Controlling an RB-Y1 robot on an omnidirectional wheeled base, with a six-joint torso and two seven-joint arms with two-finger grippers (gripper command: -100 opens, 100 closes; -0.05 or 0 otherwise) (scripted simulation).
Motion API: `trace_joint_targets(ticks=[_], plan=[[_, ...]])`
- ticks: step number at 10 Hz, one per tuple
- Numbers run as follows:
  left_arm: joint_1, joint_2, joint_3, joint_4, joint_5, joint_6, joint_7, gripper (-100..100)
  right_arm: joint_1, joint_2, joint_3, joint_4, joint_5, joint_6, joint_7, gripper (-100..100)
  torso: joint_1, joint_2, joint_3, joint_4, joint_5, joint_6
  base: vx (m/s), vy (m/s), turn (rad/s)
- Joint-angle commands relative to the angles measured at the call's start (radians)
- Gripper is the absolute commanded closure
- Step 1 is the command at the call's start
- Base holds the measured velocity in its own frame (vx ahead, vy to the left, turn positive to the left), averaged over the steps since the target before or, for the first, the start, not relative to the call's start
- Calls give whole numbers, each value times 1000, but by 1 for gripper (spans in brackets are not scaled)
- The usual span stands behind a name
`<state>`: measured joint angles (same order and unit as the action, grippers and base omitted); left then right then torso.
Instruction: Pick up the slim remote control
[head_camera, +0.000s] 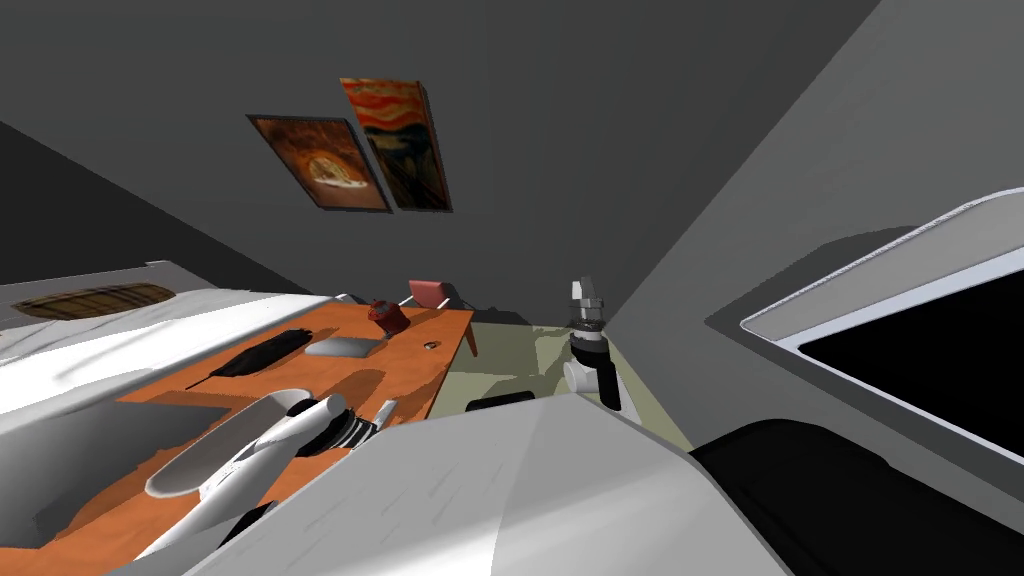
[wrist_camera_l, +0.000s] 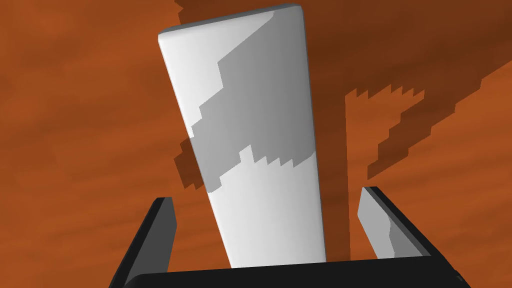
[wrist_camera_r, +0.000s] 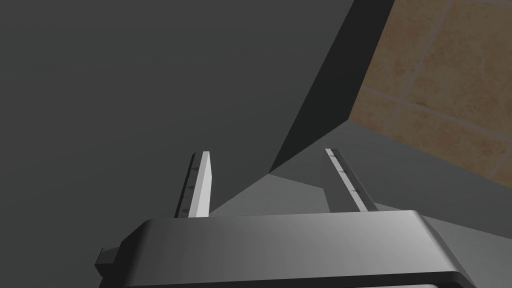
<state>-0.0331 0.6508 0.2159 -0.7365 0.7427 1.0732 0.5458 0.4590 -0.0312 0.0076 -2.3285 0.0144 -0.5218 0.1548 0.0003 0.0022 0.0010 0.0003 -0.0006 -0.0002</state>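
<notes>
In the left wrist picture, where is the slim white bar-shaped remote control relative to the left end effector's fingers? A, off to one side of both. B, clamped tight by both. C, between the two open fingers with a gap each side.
C: the slim white bar-shaped remote control lies between the left end effector's fingers, with orange-brown tabletop showing on both sides of it.

Light: we log dim overall | Shadows: blocky, jagged-edged over remote (wrist_camera_l: 260, 125) and table (wrist_camera_l: 75, 125) | Distortion: head view splays, rolled
</notes>
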Motion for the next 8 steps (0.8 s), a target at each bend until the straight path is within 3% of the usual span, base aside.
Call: trace_joint_targets(ticks=[1, 3, 5, 6, 8], plan=[[4, 0, 15, 41, 11, -27, -15, -100, 0, 0, 0, 0, 0, 0, 0, 0, 0, 0, 0, 0, 0, 0, -37, 8, -140], [16, 0, 33, 70, 22, -51, -22, -100, 0, 0, 0, 0, 0, 0, 0, 0, 0, -1, 0, 0, 0, 0, -35, 6, -170], [16, 0, 31, 57, 19, -42, -13, -100, 0, 0, 0, 0, 0, 0, 0, 0, 0, -2, -1, 0, 0, 0, -13, 4, -27], [16, 0, 31, 60, 19, -44, -15, 100, 0, 0, 0, 0, 0, 0, 0, 0, 0, -2, -1, 0, 0, 0, 0, 0, 0], [16, 0, 32, 61, 20, -43, -13, 100, 0, 0, 0, 0, 0, 0, 0, 0, 1, -3, -2, -1, 0, 1, 0, 0, 0]])
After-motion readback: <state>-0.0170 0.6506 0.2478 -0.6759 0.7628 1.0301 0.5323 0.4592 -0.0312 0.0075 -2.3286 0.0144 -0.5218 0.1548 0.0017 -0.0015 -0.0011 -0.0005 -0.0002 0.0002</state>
